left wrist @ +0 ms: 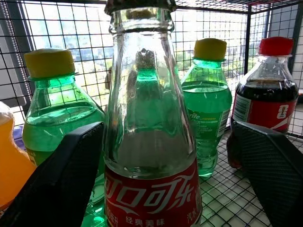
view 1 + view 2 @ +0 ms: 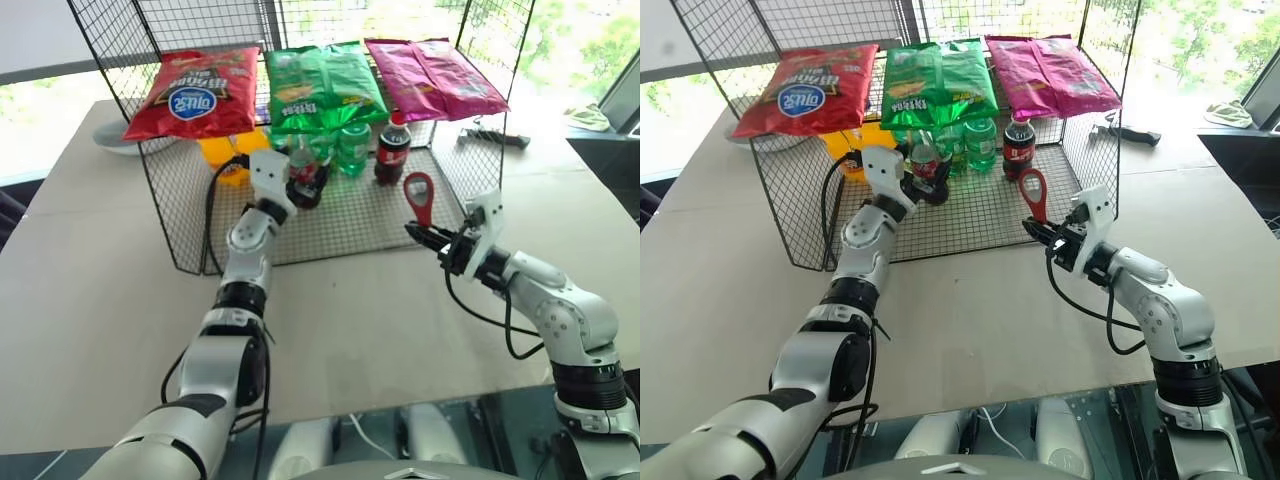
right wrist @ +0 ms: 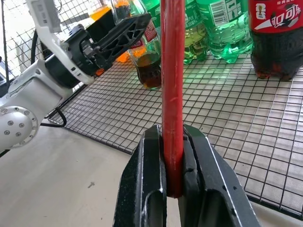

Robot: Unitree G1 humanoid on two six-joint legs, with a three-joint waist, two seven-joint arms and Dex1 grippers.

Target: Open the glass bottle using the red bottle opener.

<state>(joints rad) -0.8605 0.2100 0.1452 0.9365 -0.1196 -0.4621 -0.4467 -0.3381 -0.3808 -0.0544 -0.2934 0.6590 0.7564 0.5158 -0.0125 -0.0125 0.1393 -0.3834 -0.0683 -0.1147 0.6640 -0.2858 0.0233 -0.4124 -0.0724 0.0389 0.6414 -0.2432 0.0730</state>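
Left wrist view recorded the glass bottle [image 1: 150, 142] standing between your left gripper's [image 2: 300, 185] fingers [image 1: 57, 184], which were spread wide on either side of the red label with daylight showing on both sides, so no grip on it. Item location: on the floor of the wire rack [image 2: 340, 215], near its front, with two green bottles [image 1: 210, 104] and a dark cola bottle [image 2: 391, 147] behind it. Your right gripper [image 2: 425, 237] was just outside the rack's open front, its fingers clamped on the handle of the red bottle opener [image 2: 419, 197], ring head uppermost. Opener and bottle were well apart.
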